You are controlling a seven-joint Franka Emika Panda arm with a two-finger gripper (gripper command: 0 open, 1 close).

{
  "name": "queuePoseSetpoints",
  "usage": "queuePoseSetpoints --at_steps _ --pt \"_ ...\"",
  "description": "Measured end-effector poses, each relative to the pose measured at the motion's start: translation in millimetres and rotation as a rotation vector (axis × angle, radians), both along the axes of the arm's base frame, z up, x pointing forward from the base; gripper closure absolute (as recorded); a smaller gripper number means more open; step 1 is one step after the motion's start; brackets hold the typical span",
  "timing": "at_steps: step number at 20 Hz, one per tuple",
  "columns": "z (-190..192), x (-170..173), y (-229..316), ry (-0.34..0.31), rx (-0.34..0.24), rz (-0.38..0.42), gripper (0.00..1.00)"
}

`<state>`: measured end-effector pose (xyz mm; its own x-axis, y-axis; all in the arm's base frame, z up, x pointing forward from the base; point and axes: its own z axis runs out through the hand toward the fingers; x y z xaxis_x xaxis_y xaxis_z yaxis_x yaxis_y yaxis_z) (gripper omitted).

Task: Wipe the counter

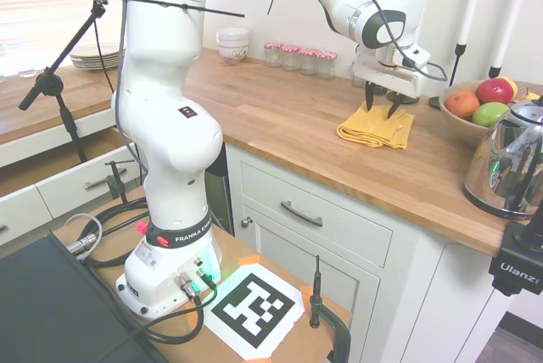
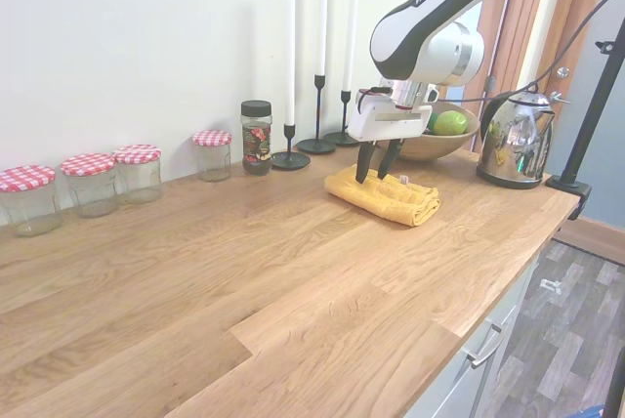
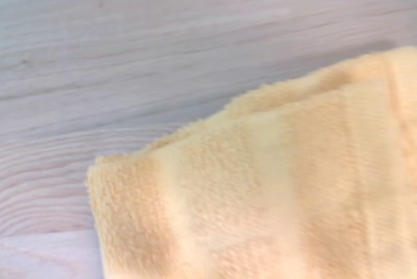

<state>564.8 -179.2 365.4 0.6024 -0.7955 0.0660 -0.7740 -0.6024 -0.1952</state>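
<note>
The counter is a long brown butcher-block top over white cabinets. A folded yellow cloth lies flat on it near the fruit bowl, also seen as the yellow cloth in the second exterior view. My gripper hangs just above the cloth's back part, open, with its fingers apart and nothing between them; from the other side the gripper stands over the cloth's left end. The wrist view shows a corner of the cloth lying on the wood.
A fruit bowl and a steel kettle stand right of the cloth. Behind it are candlesticks and a spice jar. Several red-checked jars line the wall. Stacked white bowls sit at the far end.
</note>
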Motion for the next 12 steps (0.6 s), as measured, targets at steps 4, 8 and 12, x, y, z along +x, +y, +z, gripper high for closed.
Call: queuePoseSetpoints --at_steps 4,8,12 --pt "13 -13 -2 -0.015 0.003 -0.01 0.0" --pt "13 -19 -2 -0.014 0.009 -0.014 0.0" --pt "9 -21 -2 -0.006 0.016 -0.017 0.0"
